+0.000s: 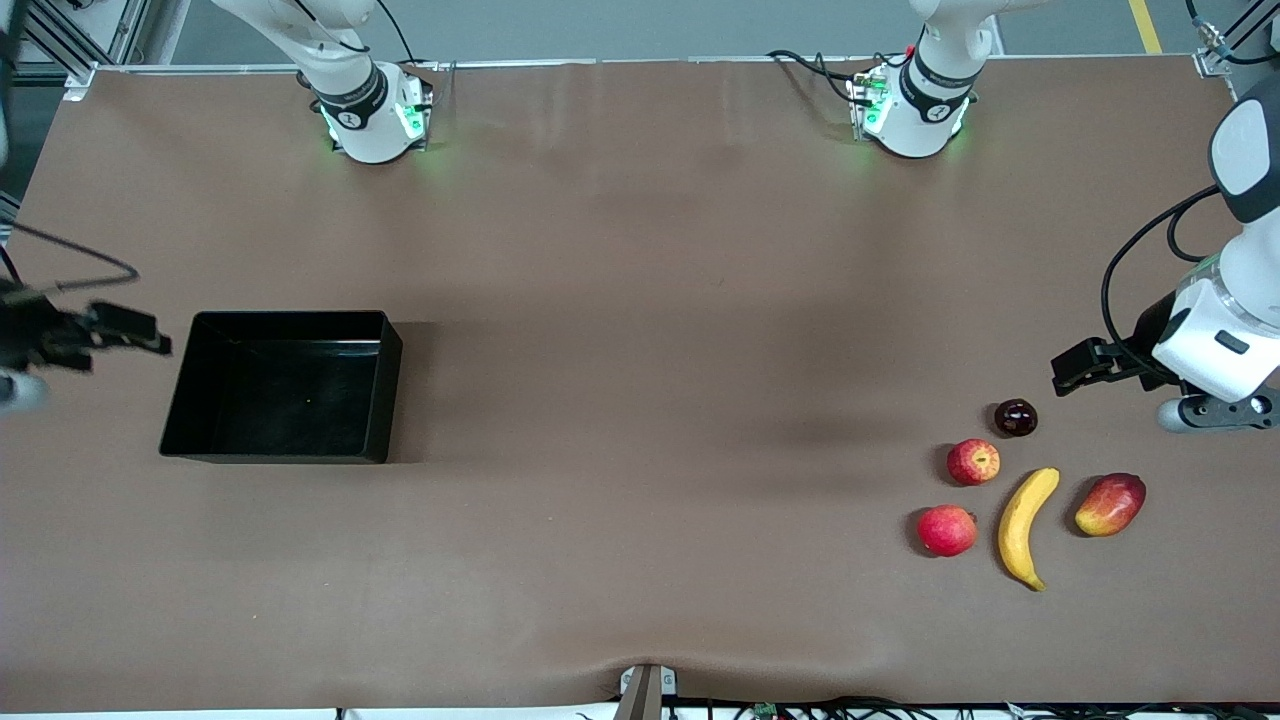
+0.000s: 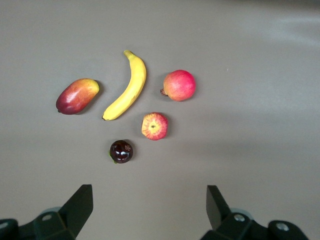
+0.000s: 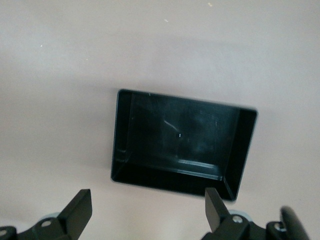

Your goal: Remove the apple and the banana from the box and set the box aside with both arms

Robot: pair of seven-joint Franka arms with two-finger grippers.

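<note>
Box lies empty at the right arm's end of the worktop, long axis along it; right end effector open just beside it. Apple and banana lie well apart from box (already out), left end effector open near them.

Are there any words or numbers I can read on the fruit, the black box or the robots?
None can be read.
The apple, the banana and the box: no labels or stickers show.
The two robot bases: a small mark on each dark collar, too small to read.
</note>
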